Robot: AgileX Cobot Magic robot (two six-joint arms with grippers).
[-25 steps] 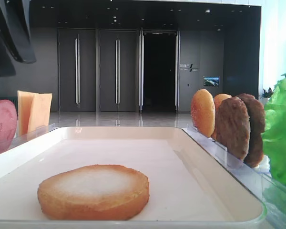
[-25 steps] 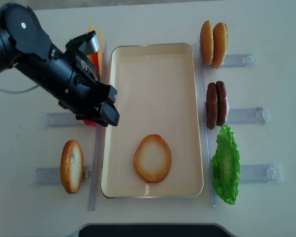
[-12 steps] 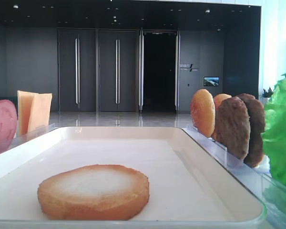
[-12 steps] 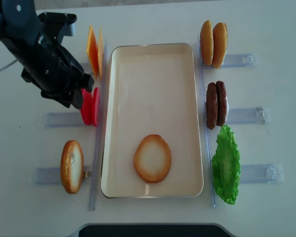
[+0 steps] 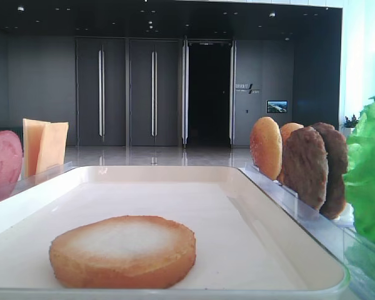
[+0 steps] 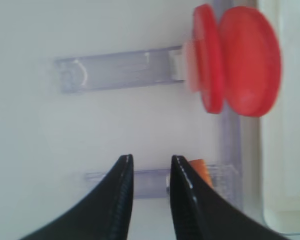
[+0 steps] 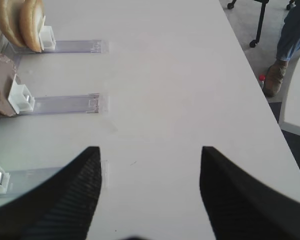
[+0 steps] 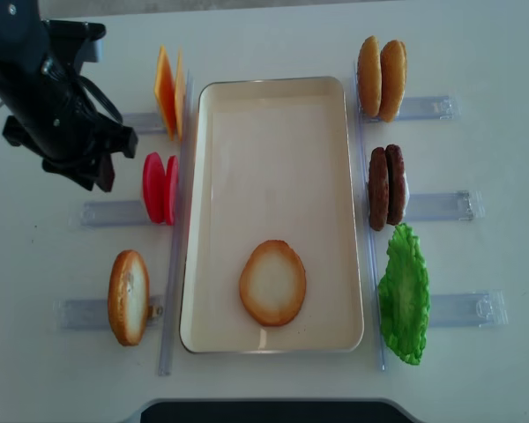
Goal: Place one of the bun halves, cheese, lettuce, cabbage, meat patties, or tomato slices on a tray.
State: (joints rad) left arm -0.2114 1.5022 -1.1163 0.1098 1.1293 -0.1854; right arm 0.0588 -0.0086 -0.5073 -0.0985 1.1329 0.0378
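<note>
- Pulling back: left gripper (image 8: 100, 174) is sitting out on the table left of the tomato slices (image 8: 160, 188), whereas a sec ago it was hanging at the tray's left rim w/ its arm across the racks; low front view is now showing no arm at all.
- Jaws narrowing vs a sec ago: left wrist view is showing the two black fingers (image 6: 121, 200) close together w/ a slim gap, nothing between them, touching nothing; not pressed fully together.
- Right gripper (image 7: 149, 195) is idling over bare table, fingers spread wide, holding nothing.
- Tomato slices are standing on edge in a clear rack (image 6: 115, 72) just ahead of the left fingers, prob. so a pincer can nip them from above.
- Cheese (image 8: 168, 92) is standing upright in its own rack beside the tray's far-left corner.
- Bun half (image 8: 272, 283) is lying flat, pale face up, inside the tray (image 8: 273, 115) near its front end, so one item seems placed already.
- Spare bun halves are standing racked: one front-left (image 8: 128, 297), two far-right (image 8: 380, 77).
- Meat patties (image 8: 386, 187) and lettuce (image 8: 405, 295) are waiting in racks right of the tray, untouched.
</note>
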